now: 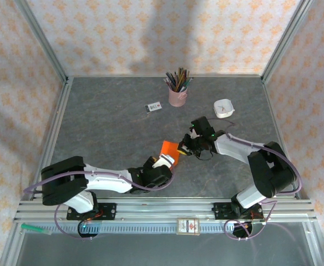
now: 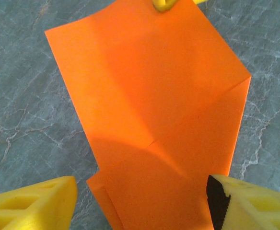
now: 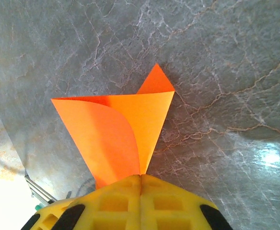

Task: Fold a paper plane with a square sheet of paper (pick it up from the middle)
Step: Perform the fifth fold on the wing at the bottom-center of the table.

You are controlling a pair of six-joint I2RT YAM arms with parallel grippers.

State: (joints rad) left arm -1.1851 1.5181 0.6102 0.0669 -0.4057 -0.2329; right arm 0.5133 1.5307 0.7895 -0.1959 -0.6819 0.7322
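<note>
Orange paper [image 1: 169, 148], folded, sits on the near side of the pencil cup [image 1: 177, 95]. My right gripper [image 3: 140, 177] is pinched shut on its edge; my left gripper [image 2: 141, 188] straddles it, jaws apart.

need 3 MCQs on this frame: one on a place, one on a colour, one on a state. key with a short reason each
1. Where is the cup?
A) far side of the table, near the middle
B) near edge, left corner
C) off the table

2. What colour is the paper?
A) white
B) blue
C) orange

3. What state is the right gripper in?
A) open, empty
B) shut on the paper
C) shut on the cup

Key:
1 A, the top view shows the cup standing close to the back wall.
2 C, it is bright orange in every view.
3 B, the right wrist view shows the jaws closed with the paper fanning out from between them.
</note>
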